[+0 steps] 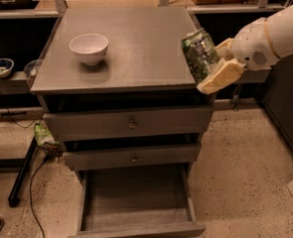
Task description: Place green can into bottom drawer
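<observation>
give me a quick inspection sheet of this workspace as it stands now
surface: cabinet top, grey, carrying one bowl
job's things: green can held tilted in the air at the top's right front corner; bottom drawer pulled open, floor bare where it shows
clutter: white bowl upright on the top's left part, apart from the can
grippers: tool shut on the green can, reaching in from the right, high above the bottom drawer
cables: black cable trailing over the floor left of the cabinet
surroundings: speckled floor; small bowl on a side shelf at left
</observation>
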Available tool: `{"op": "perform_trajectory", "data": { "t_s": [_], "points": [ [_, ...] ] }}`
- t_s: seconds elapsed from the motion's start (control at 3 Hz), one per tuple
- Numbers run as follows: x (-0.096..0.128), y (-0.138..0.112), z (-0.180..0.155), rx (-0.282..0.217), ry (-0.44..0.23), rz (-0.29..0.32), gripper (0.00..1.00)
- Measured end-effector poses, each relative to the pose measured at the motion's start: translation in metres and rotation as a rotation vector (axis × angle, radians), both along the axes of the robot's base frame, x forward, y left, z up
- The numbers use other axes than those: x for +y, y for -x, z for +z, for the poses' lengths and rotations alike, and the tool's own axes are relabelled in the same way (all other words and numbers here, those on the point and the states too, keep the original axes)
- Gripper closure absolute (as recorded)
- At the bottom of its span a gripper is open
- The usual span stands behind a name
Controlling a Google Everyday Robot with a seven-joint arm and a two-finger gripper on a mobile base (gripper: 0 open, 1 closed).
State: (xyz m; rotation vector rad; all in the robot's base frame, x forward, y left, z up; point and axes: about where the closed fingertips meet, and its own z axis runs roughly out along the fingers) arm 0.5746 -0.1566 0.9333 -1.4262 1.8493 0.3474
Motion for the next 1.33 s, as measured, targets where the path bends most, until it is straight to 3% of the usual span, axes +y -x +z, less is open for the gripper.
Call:
{"op": "perform_trajectory", "data": {
  "t_s": [0.33, 0.67, 1.33],
  "points": [
    [0.0, 0.0, 0.0, 0.0, 0.0, 0.0, 1.0],
    [0.012, 0.008, -0.011, -0.016, 0.016, 0.039, 1.0],
    [0.039, 0.043, -0.061, 0.061, -0.026, 0.084, 1.0]
  ]
}}
